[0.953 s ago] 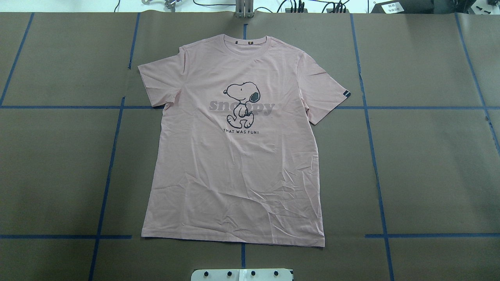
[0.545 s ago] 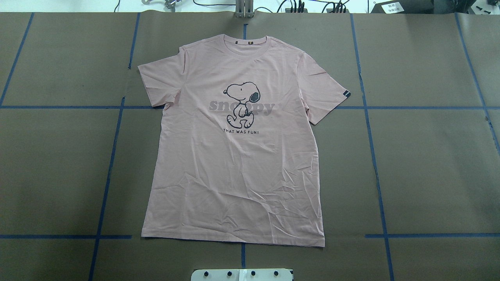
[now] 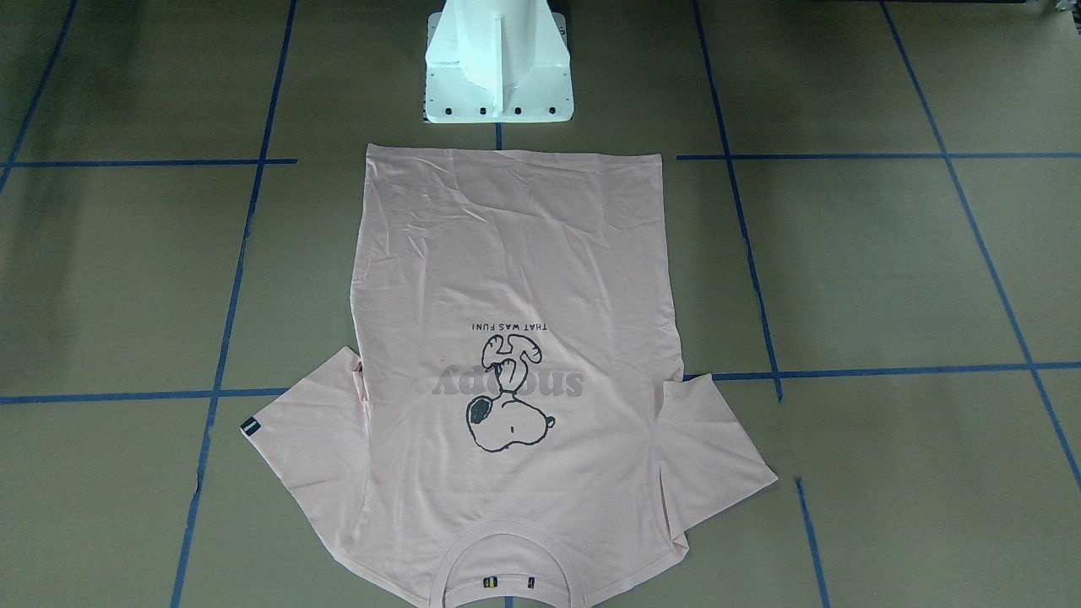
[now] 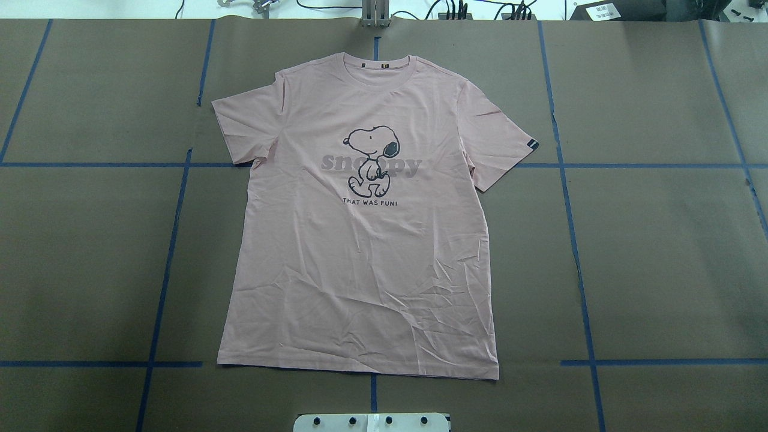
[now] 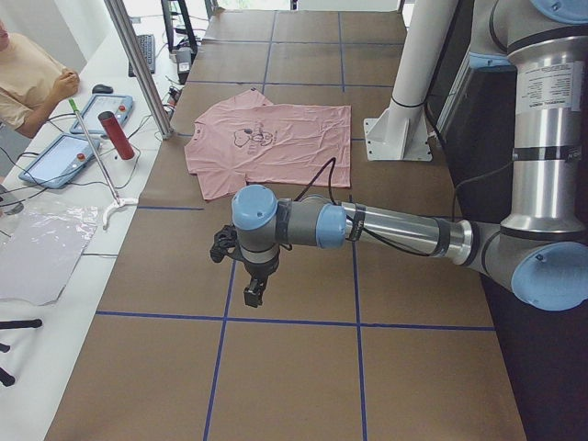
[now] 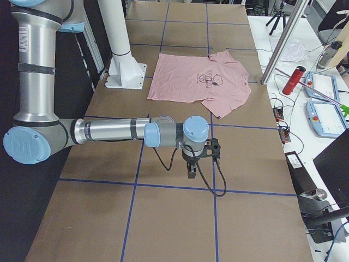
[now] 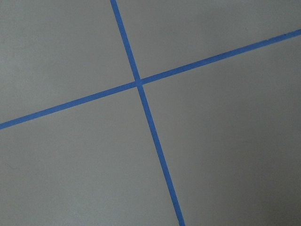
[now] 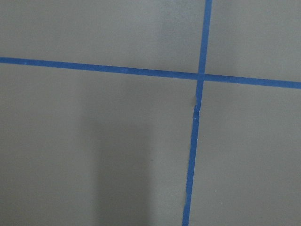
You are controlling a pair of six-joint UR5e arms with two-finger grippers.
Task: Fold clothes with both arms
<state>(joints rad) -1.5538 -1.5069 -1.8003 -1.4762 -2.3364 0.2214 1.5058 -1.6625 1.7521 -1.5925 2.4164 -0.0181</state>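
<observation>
The pale pink T-shirt point(image 4: 366, 240) lies flat and face up on the brown table, collar point(image 4: 378, 62) at the far edge, hem toward the robot's base. Its dog print point(image 4: 371, 161) faces up. It also shows in the front-facing view point(image 3: 515, 338), the left view point(image 5: 271, 138) and the right view point(image 6: 199, 79). My left gripper point(image 5: 252, 294) hangs over bare table far off to the shirt's left; I cannot tell if it is open or shut. My right gripper point(image 6: 191, 170) hangs over bare table far to the shirt's right; I cannot tell its state either. Both wrist views show only table and tape.
Blue tape lines point(image 4: 174, 222) grid the brown table point(image 4: 660, 252). The white pedestal point(image 3: 497, 63) stands just behind the hem. A red cylinder point(image 5: 117, 135), tablets and cables lie on the side bench beyond the collar edge, where a person point(image 5: 28, 78) sits.
</observation>
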